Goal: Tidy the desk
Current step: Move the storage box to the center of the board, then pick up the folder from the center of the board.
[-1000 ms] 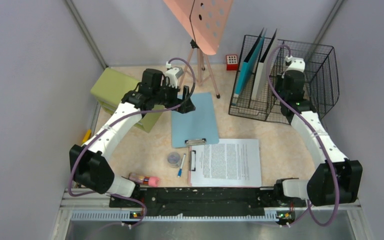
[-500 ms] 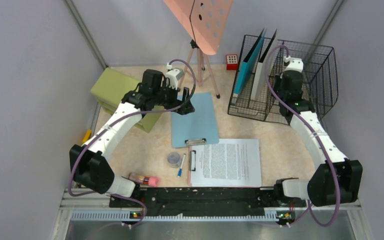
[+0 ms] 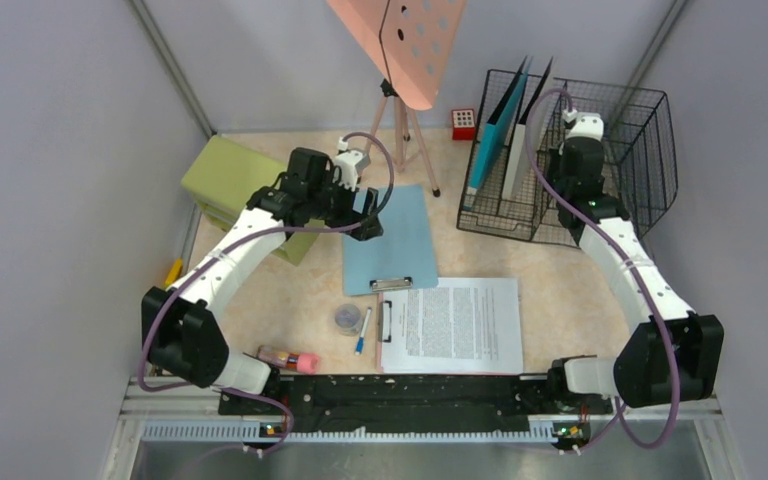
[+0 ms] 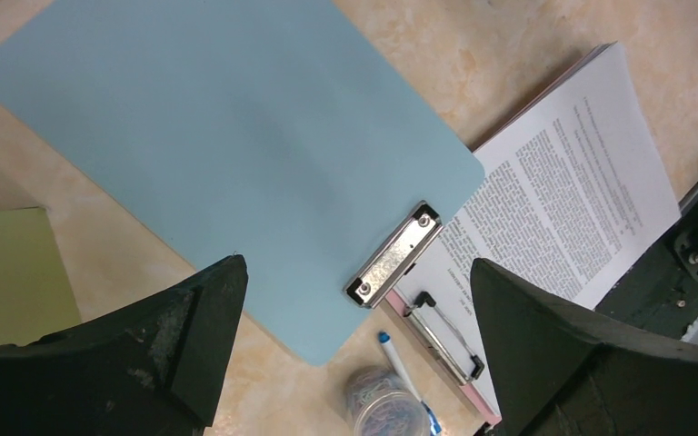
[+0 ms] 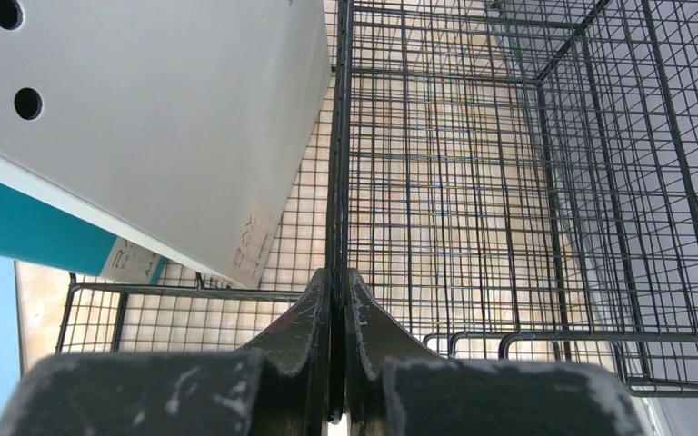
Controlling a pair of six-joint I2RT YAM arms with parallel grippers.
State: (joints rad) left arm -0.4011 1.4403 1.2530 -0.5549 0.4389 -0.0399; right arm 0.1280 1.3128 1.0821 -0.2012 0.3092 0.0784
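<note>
On the pale marbled desk (image 3: pixel 290 290) lies a light blue clipboard (image 3: pixel 395 240), its metal clip (image 4: pixel 393 254) toward the near side. My left gripper (image 3: pixel 365 215) hovers over the clipboard's left part, open and empty (image 4: pixel 354 345). Nearer lie a pink clipboard with a printed sheet (image 3: pixel 455 325), a blue-capped pen (image 3: pixel 362 330) and a small jar of paper clips (image 3: pixel 346 318). At the back right stands a black wire rack (image 3: pixel 620 150). My right gripper (image 3: pixel 560 195) is shut on the rack's wire divider (image 5: pixel 337 300). Left of it stand a white folder (image 5: pixel 164 118) and a teal folder (image 5: pixel 27 236).
A green drawer cabinet (image 3: pixel 225 175) stands at the left, close to my left arm. A pink perforated board on a tripod (image 3: pixel 400 40) rises at the back, with a red block (image 3: pixel 464 123) beside it. A pink-capped item (image 3: pixel 290 358) lies near the front rail.
My left gripper has turned and shifted slightly nearer over the blue clipboard, still open. My right wrist has stayed in place, still shut on the divider.
</note>
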